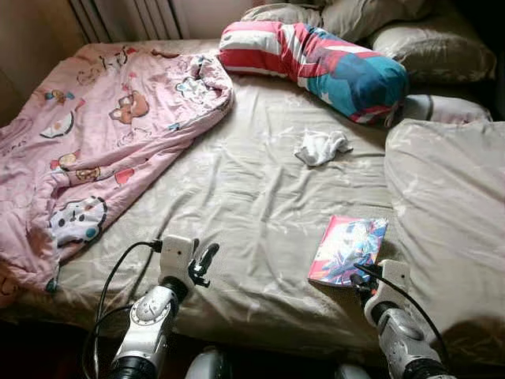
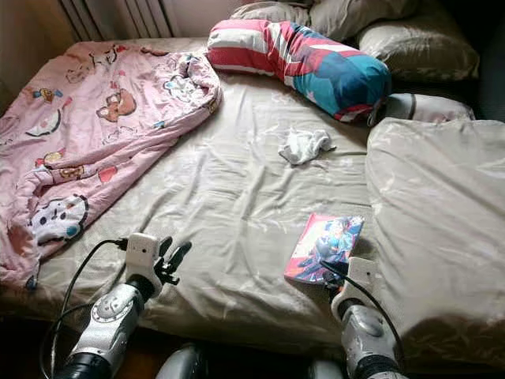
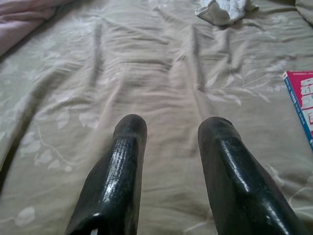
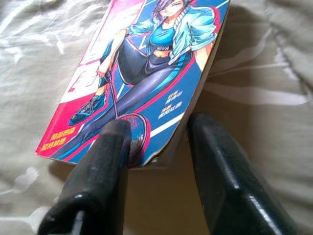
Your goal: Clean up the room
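Observation:
A comic book [image 1: 347, 249] with a pink and blue cover lies flat on the beige bedsheet [image 1: 237, 197], near the bed's front edge on the right. My right gripper [image 1: 361, 276] is at the book's near corner. In the right wrist view the gripper [image 4: 159, 127] is open, with the book [image 4: 146, 73] corner between its fingers; one finger lies over the cover, the other beside the edge. My left gripper [image 1: 201, 264] hovers open over bare sheet at the front left, holding nothing. A crumpled white cloth [image 1: 319, 146] lies mid-bed.
A pink cartoon-print blanket [image 1: 102, 134] is bunched over the bed's left side. A red, white and teal bolster [image 1: 316, 63] and grey pillows [image 1: 442, 47] lie at the head. A large beige pillow [image 1: 450, 213] fills the right side, close beside the book.

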